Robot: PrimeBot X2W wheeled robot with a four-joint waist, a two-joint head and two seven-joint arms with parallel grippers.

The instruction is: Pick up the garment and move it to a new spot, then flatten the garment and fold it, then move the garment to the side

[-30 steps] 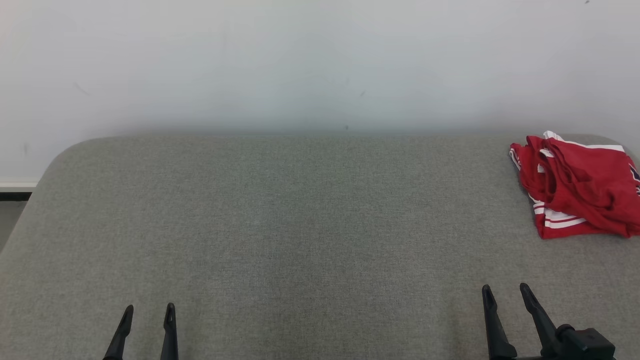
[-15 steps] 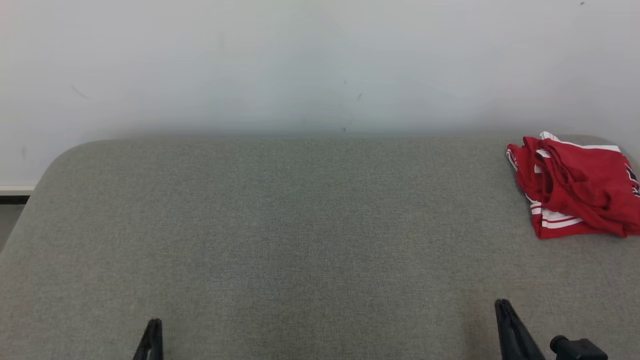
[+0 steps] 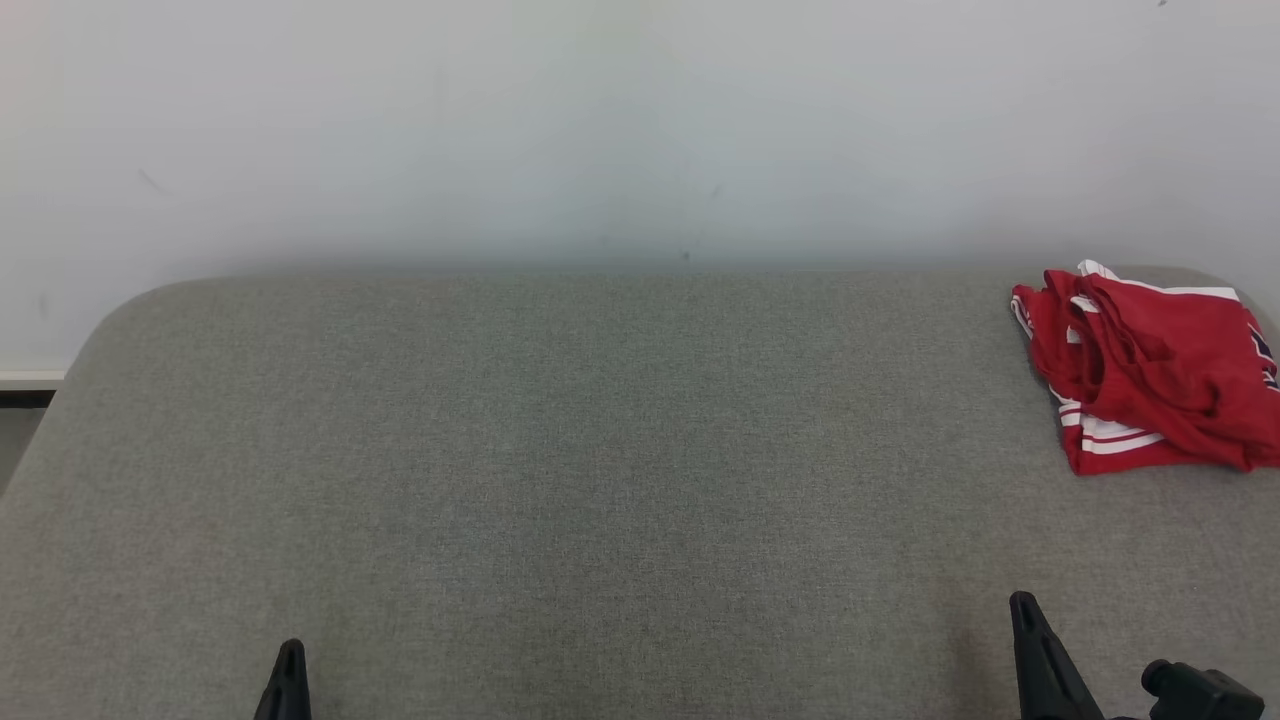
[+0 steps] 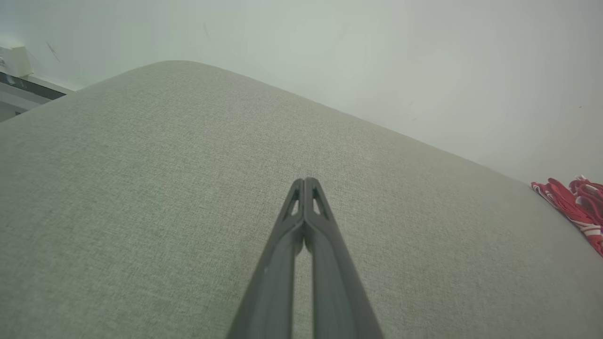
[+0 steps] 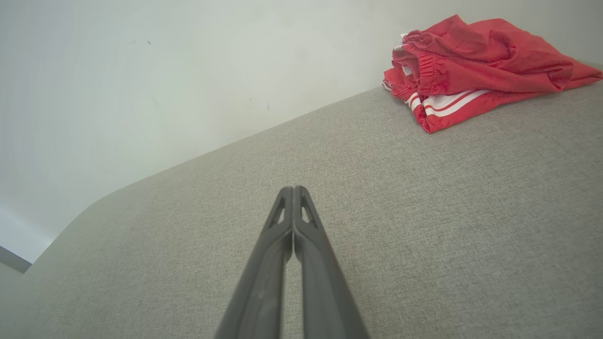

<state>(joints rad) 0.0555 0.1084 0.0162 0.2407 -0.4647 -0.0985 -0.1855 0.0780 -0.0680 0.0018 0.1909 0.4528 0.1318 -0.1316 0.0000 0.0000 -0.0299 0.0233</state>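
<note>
The left gripper (image 3: pixel 289 655) has two long dark slender fingers (image 4: pixel 330 263) pressed together at the tips, and it holds nothing. It points up from the lower left of the head view. The right gripper (image 3: pixel 1024 606) is closed and empty too. It rises at the lower right, leaning slightly left, with a black wrist fitting (image 3: pixel 1200 692) beside it.

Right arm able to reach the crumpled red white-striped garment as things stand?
Probably yes: only bare grey fabric surface lies between the right arm and the crumpled red white-striped garment. Jaws are shut; they'd need opening.
</note>
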